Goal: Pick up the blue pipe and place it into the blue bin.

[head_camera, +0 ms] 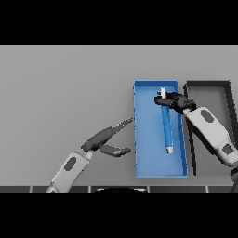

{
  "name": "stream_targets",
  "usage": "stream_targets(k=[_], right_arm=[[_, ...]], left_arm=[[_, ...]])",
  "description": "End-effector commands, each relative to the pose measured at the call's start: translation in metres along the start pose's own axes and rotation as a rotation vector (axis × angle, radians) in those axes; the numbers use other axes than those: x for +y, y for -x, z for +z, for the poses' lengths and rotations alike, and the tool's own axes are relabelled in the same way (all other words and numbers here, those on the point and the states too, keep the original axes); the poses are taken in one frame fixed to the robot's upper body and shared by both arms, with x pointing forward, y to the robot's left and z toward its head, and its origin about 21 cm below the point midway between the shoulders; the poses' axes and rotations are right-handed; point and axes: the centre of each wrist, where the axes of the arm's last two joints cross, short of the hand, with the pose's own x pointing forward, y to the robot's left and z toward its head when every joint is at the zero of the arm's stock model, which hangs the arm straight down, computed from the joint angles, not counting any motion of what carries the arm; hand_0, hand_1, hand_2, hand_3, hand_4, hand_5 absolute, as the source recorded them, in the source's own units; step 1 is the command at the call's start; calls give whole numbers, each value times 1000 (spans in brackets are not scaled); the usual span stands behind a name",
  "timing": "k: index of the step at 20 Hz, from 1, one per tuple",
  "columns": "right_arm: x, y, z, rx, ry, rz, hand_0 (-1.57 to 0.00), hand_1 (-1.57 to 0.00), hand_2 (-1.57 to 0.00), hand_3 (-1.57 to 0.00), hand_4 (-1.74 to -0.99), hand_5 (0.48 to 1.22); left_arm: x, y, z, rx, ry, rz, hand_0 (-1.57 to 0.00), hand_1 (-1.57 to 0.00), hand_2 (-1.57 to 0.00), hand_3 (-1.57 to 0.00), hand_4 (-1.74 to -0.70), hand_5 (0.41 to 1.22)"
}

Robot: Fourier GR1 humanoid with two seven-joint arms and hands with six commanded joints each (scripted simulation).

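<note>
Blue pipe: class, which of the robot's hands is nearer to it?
Right. The right hand is at the blue pipe, fingers curled round its upper end, over the blue bin. The left hand hangs open outside the bin's left wall, apart from the pipe.

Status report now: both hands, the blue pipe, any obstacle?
Right hand shut on blue pipe, over blue bin. Left hand open, idle beside bin. Dark bin to the right. Nothing in the way.
</note>
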Motion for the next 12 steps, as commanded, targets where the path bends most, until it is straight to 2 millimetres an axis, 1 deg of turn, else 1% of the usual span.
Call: stream_targets(k=[1, 2, 3, 4, 5, 7, 8, 9, 10, 12], right_arm=[[1, 0, 1, -2, 2, 25, -107, -103, -99, -65, -1141, 884], [-1, 1, -3, 2, 10, 39, -85, -82, -79, -52, -1133, 853], [-2, 0, 0, -3, 18, 50, -68, -66, -63, -41, -1131, 829], [-3, 0, -2, -2, 18, 54, -194, -91, -54, -33, -1131, 809], [-2, 1, -3, -9, 15, 49, -377, -184, -82, -26, -1144, 792], [0, 2, -4, -21, 9, 50, -241, -117, -52, -16, -1153, 777], [-3, 3, -3, -27, -7, 44, -192, -94, -41, -13, -1156, 790], [2, 3, -2, -28, -20, 41, -154, -75, -33, -10, -1160, 800], [-1, 4, -2, -28, -20, 19, -123, -60, -26, -8, -1154, 809], [1, 3, -1, -33, -23, 31, -212, -100, -24, -5, -1152, 804]], left_arm=[[-2, 1, 4, -6, 1, 1, 1, 1, 1, 1, -878, 486], [-3, 0, 4, -1, 0, 0, 1, 1, 1, 1, -879, 483], [-2, -1, 3, 4, -1, 0, 1, 1, 1, 1, -878, 480], [-4, -2, 4, 2, 1, 2, 1, 1, 1, 1, -878, 478], [-5, 0, 4, 6, -4, 2, 1, 1, 1, 1, -881, 476], [-5, 0, 4, 10, -5, -3, 1, 1, 1, 1, -882, 474], [-2, -1, 2, 15, -10, -4, 1, 1, 1, 1, -883, 473], [-4, 1, 3, 10, -8, -3, 1, 1, 1, 1, -883, 474], [-3, 1, 7, 1, -4, -3, 1, 1, 1, 1, -885, 476], [-3, 2, 7, 11, -4, 1, 1, 1, 1, 1, -885, 478]])
